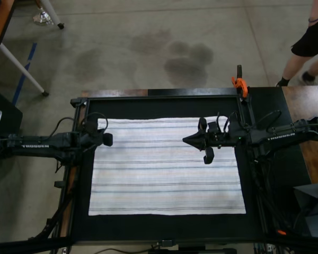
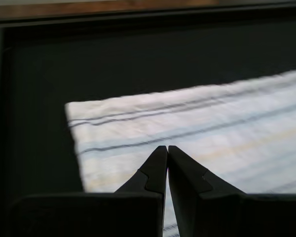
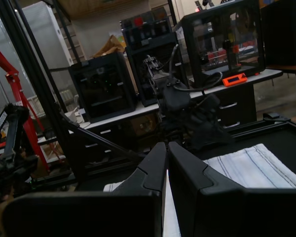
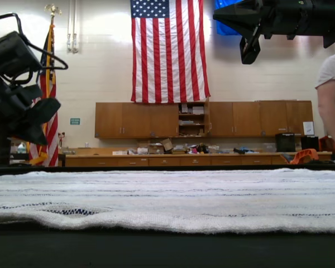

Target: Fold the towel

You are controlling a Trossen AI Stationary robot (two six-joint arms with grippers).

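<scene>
The towel is spread flat and unfolded on the black table, a big white rectangle with thin dark stripes in groups running along its length. From the low exterior view it looks soft and thick, its near edge slightly rumpled.

Over to the left gripper: the wrist view shows its two fingers pressed together, tips touching, nothing between them. It hangs above a corner of the towel, and in the top view that arm sits at the towel's left edge, by the far-left corner.

Now the right gripper: fingers clenched here as well, tip against tip, holding nothing. In the top view it hovers over the right part of the towel, pointing towards the middle, and the exterior view shows it high up, well clear of the cloth. Its wrist camera looks across at the other arm, with a strip of towel below.

A person stands past the table's far-right corner.
</scene>
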